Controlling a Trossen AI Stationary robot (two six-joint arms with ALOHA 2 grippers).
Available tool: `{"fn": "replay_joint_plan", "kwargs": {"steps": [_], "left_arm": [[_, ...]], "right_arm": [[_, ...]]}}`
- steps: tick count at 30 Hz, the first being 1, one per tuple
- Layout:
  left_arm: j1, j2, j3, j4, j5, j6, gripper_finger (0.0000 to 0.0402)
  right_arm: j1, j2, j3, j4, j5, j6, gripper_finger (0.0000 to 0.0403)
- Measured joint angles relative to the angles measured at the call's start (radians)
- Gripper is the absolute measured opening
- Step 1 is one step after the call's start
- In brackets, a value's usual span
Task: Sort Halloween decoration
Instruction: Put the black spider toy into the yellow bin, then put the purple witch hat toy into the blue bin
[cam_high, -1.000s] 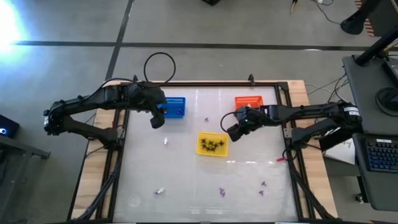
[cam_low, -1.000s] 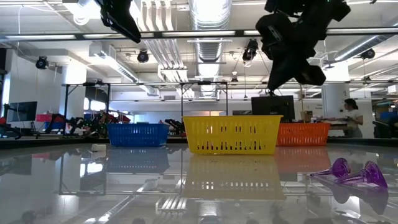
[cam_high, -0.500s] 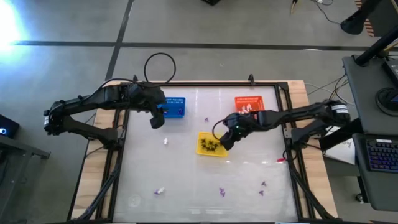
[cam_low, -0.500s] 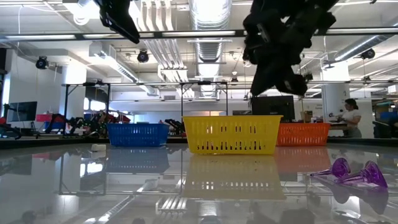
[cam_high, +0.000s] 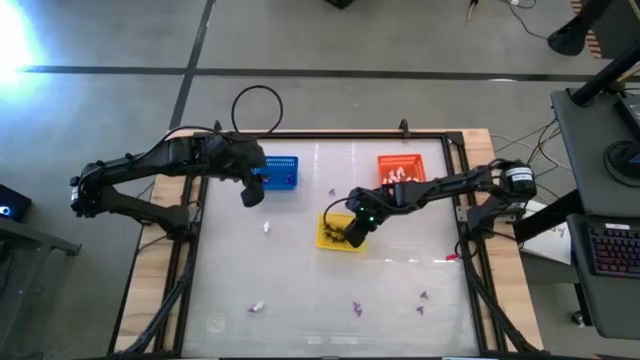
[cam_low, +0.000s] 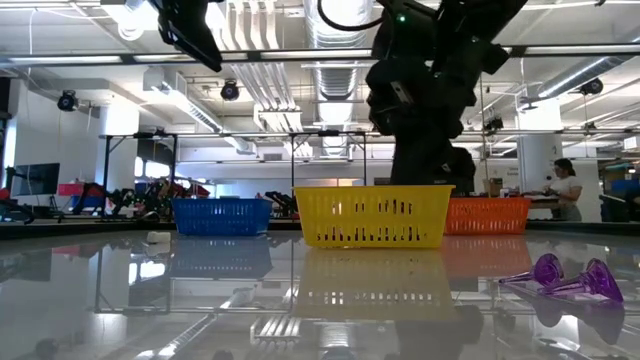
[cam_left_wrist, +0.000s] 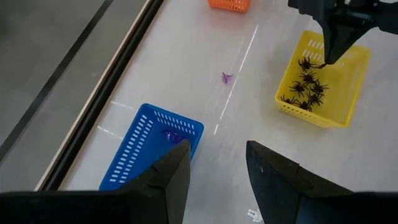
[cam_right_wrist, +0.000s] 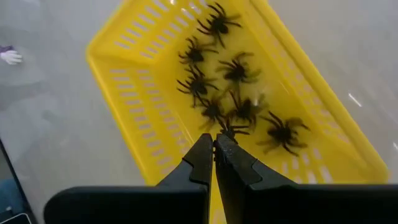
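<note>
The table (cam_high: 300, 290) is showing wide bare room across its middle and near half, with only scattered trinkets lying there, while the three baskets are sitting in its far half inside the dark frame running along the table's edges. The right gripper (cam_right_wrist: 214, 146) is reaching over the yellow basket (cam_right_wrist: 124, 93), its fingers pressed together and pinching a leg of a black spider (cam_right_wrist: 231, 130) at their tips (the spider is hanging just above the pile). The left gripper (cam_left_wrist: 217, 165) is hovering beside the blue basket (cam_left_wrist: 146, 146), well apart from the right arm, its fingers standing apart and holding nothing. The decorations are looking like tiny plastic pieces: black spiders with thin splayed legs, purple cone-like ones (cam_low: 570, 275) lying on their sides near the table's near right edge, and small white ones (cam_high: 268, 227) on the bare surface left of the yellow basket. The yellow basket is holding a cluster of black spiders (cam_left_wrist: 308, 87). The blue basket is holding at least one purple piece (cam_left_wrist: 171, 135). The orange basket (cam_high: 400, 166) is holding some white pieces, too small to tell further.
</note>
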Motion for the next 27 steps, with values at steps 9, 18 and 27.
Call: {"fn": "replay_joint_plan", "kwargs": {"steps": [9,18,27], "left_arm": [[0.000,0.000,0.000,-0.044,0.019,-0.028,0.0139],[-0.036,0.000,-0.003,-0.118,0.116,-0.132,0.0139],[-0.163,0.000,-0.053,-0.166,0.131,-0.273,0.0139]], "right_arm": [[0.000,0.039,0.086,-0.039,0.009,-0.079,0.0064],[-0.003,0.027,0.110,-0.068,0.012,-0.116,0.0123],[-0.003,0.026,0.163,-0.173,0.030,-0.121,0.0139]]}}
